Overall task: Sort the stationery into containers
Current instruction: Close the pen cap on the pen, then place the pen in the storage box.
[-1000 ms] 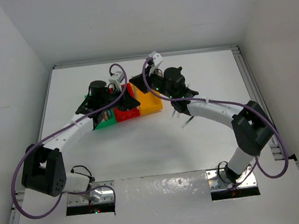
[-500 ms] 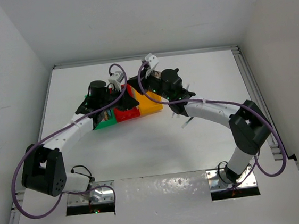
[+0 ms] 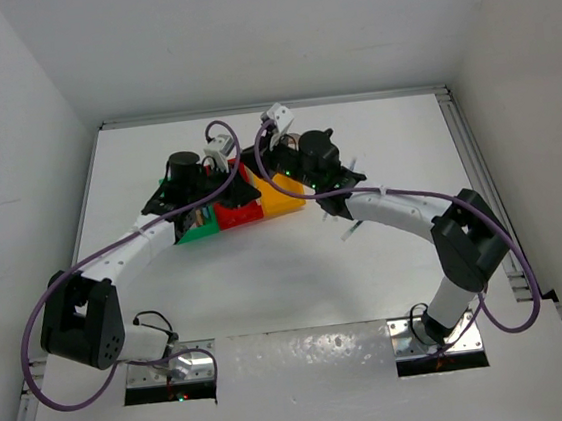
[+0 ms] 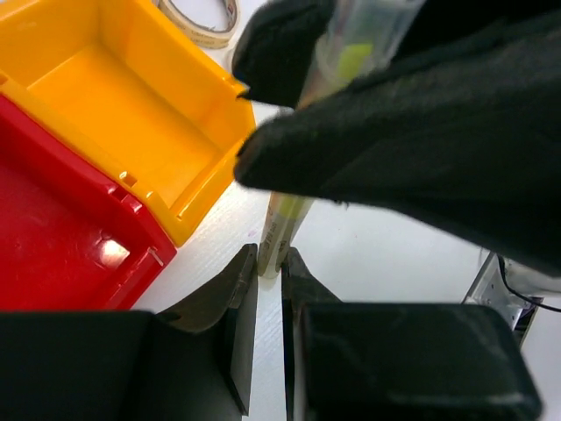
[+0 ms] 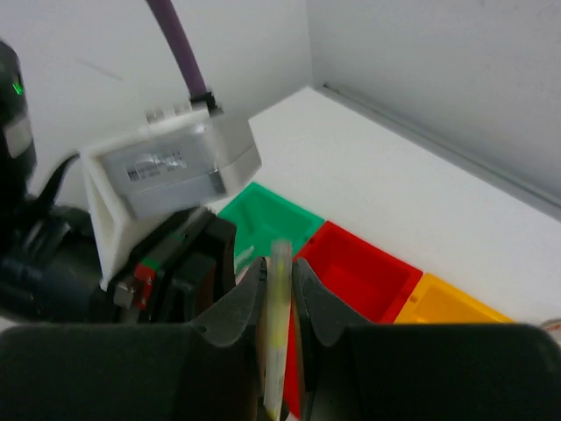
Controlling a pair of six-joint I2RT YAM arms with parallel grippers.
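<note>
My right gripper [image 5: 279,267] is clamped almost fully down on a thin clear plastic pen [image 5: 278,338] with a yellow-green core. It pinches the barrel partway along, so a good length sticks out past the fingertips. I judge this grip lets the free end dip into a compartment before release. The pen's long axis runs across the fingers. From the left wrist view it hangs steeply, leaning a little. Its lower end points toward the white table [image 4: 368,237] just outside the corner of the yellow open-top plastic bin [image 4: 114,96], not over any compartment as far as I can tell. The red plastic bin [image 5: 364,267] and green plastic bin [image 5: 267,224] sit joined to it in a row. My left gripper [image 4: 271,254] is pressed closed with only a sliver between the fingers and seems to hold the pen's lower end. The pen's lower end shows right between its tips. A tan tape ring [image 4: 206,17] lies on the table beyond the yellow bin.
</note>
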